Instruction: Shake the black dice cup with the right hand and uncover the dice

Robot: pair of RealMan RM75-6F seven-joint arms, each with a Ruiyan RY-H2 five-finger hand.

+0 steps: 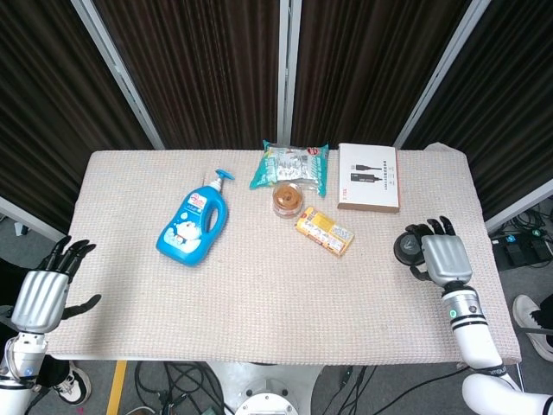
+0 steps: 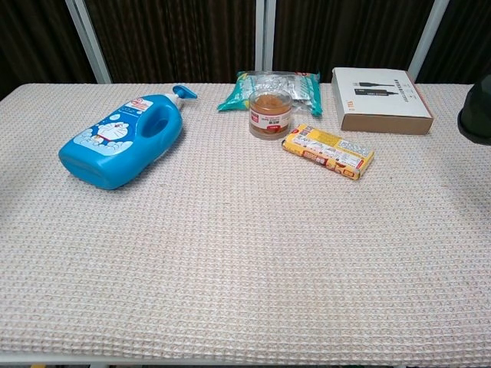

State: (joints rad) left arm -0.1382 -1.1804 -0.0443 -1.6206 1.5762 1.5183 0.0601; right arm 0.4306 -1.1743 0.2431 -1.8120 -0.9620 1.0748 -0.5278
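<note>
My right hand (image 1: 442,258) grips the black dice cup (image 1: 405,249) over the right side of the table, its fingers wrapped around it. In the chest view only the cup's dark edge (image 2: 476,116) shows at the right border. No dice are visible in either view. My left hand (image 1: 41,296) hangs off the table's left front corner, fingers apart and holding nothing.
On the woven mat (image 1: 259,285) lie a blue detergent bottle (image 1: 193,224), a teal snack bag (image 1: 290,164), a small brown jar (image 1: 287,199), a yellow snack pack (image 1: 324,230) and a white box (image 1: 368,176). Dark curtains stand behind.
</note>
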